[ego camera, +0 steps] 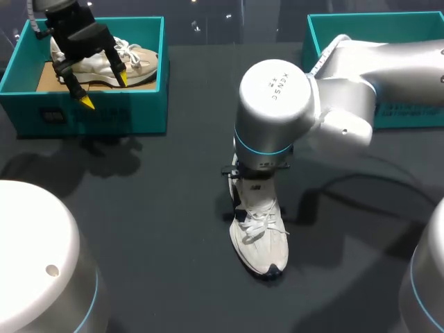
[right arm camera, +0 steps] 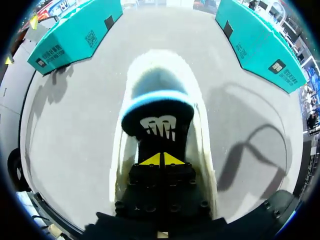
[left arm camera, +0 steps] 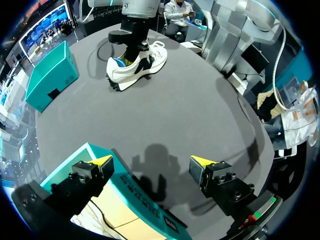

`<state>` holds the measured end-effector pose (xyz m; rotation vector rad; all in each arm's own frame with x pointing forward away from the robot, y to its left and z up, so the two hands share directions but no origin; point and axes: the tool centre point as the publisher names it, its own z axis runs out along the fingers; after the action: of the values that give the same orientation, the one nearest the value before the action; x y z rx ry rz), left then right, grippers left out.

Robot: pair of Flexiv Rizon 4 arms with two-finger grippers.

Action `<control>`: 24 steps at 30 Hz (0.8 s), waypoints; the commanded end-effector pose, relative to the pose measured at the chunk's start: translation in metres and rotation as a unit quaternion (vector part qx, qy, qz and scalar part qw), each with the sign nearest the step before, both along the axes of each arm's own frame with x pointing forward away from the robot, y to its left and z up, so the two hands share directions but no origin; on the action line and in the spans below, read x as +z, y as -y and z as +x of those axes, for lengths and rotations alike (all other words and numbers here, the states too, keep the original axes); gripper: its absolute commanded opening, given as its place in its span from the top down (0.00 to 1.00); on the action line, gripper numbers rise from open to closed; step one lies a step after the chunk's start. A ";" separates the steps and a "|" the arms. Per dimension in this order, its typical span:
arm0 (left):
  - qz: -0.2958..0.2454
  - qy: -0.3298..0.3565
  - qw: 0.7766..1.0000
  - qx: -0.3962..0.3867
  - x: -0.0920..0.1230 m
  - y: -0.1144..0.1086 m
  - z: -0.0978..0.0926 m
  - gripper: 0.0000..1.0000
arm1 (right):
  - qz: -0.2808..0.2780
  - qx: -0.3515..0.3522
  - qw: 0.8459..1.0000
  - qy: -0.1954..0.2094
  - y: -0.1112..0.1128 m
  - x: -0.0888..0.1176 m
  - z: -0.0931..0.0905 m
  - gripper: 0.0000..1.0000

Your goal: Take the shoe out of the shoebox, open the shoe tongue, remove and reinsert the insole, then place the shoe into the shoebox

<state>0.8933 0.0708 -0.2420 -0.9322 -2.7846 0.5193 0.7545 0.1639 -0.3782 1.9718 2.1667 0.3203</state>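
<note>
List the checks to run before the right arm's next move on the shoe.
1. Shoe out of its box, upright on the table: ok.
2. Right pincer inside the shoe opening, tips shut together: ok.
3. Insole caught between those tips: cannot tell.
4. Tongue ahead of the tips, out of their way: ok.
5. Left pincer open above the left shoebox, far from the shoe: ok.
6. Right shoebox free for the return: cannot tell, arm covers it.

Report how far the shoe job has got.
Done: the shoe stands out on the table, clear of the shoebox. In hand: the right pincer, tips together, is down in its opening. Left: the insole's state is hidden; the shoe is not yet back in the shoebox.
</note>
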 end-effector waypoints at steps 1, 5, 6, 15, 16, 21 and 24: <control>0.001 0.000 1.000 0.000 0.000 0.000 0.000 0.00 | -0.001 0.003 0.998 0.056 0.005 0.038 -0.003 1.00; 0.001 0.000 1.000 0.000 0.000 0.000 0.000 0.00 | -0.001 0.008 0.996 0.087 0.003 0.048 0.006 1.00; 0.001 0.000 1.000 0.000 0.000 0.000 0.000 0.00 | 0.002 0.011 0.995 0.095 0.002 0.049 0.008 1.00; 0.001 0.000 1.000 0.000 0.000 0.000 0.000 0.00 | 0.023 0.025 0.993 0.116 -0.008 0.042 0.026 1.00; 0.001 0.000 1.000 0.000 0.000 0.000 0.000 0.00 | 0.024 0.027 0.992 0.118 -0.009 0.041 0.028 1.00; 0.001 0.000 1.000 0.000 0.000 0.000 0.000 0.00 | 0.017 0.033 0.993 0.110 -0.017 0.032 0.039 1.00; 0.001 0.000 1.000 0.000 0.000 0.000 0.000 0.00 | 0.016 0.036 0.995 0.096 -0.018 0.018 0.046 1.00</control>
<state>0.8933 0.0708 -0.2421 -0.9322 -2.7845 0.5195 0.7885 0.1722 -0.3442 1.7905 2.1052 0.5544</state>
